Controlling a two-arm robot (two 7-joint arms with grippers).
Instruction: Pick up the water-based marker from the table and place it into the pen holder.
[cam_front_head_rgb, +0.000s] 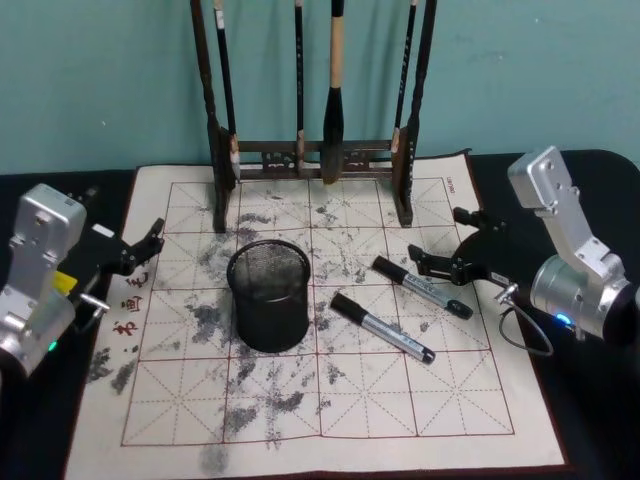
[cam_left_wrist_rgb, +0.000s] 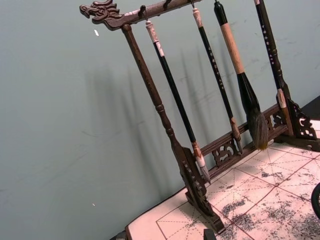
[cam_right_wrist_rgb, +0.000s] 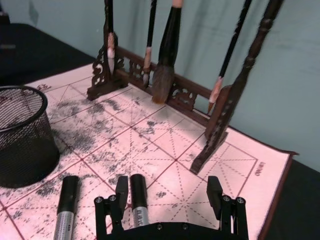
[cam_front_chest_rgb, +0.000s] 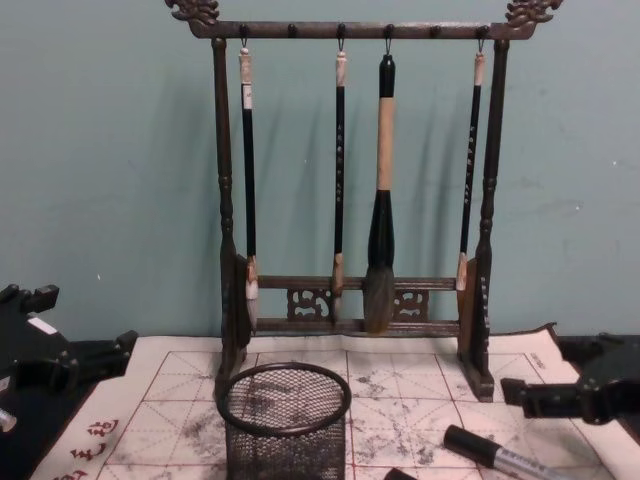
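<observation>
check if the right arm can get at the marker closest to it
Probably yes: the right gripper sits open right by that marker, its cap end between the fingers, nothing blocking. The left gripper is off to the left.

You face a plain teal wall (cam_front_chest_rgb: 110, 140) that closes off the whole back of the scene. Its paint carries a few small white flecks (cam_left_wrist_rgb: 96, 33) and faint scuffs. Just in front of it stands a tall dark wooden brush rack (cam_front_chest_rgb: 223, 200) with carved dragon heads at the ends of its top bar and four brushes (cam_front_chest_rgb: 385, 130) hanging from it. Soft light from your side throws blurred shadows (cam_left_wrist_rgb: 107, 95) of the posts and brushes onto the wall.
</observation>
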